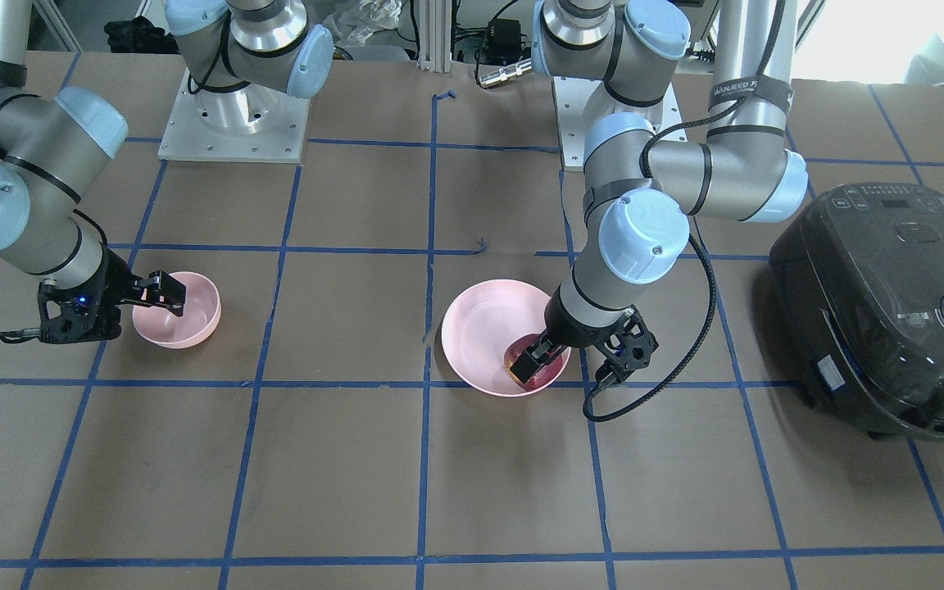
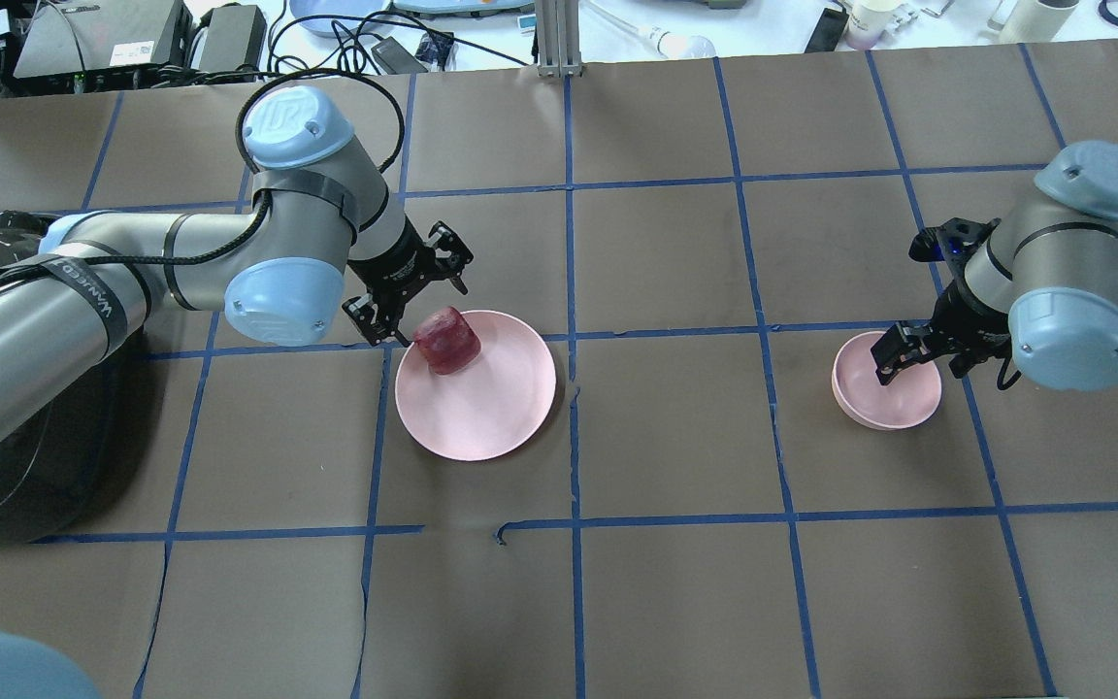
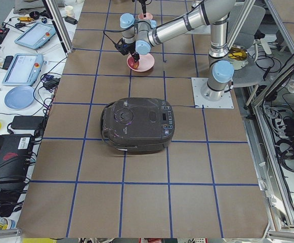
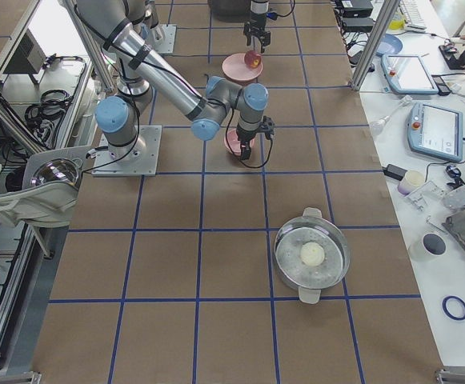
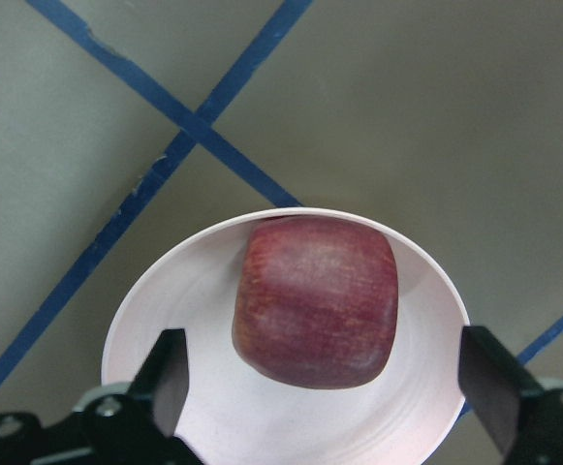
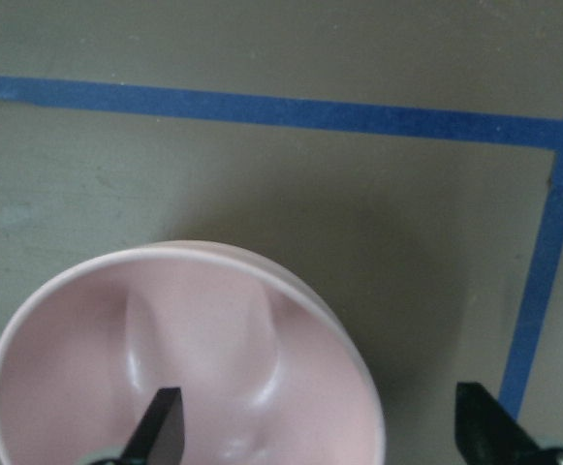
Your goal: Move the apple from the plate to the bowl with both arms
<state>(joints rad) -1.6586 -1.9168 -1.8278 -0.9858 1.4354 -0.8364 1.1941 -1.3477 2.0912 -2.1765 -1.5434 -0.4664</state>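
on the plate (image 2: 496,413), close to the rim nearest the left arm, sits the apple (image 2: 444,340), not lifted. left gripper (image 5: 327,383) hovers above it, jaws spread wide, one finger (image 5: 170,378) over each side of the apple with a gap showing on both sides, so nothing is gripped. well apart across the table (image 2: 675,582), the right gripper (image 2: 894,357) hangs at the bowl (image 2: 894,406), also spread wide, one finger inside the bowl and one outside its wall, holding nothing. the bowl has nothing in it.

step looks like the pre-grasp on the apple, task barely begun. next move calls for lowering and pinching the left jaws onto the apple's flat sides, centred so the blocky fruit does not twist out, then a straight lift clear of the plate. right side probably needs to clamp the bowl's wall to steady it.
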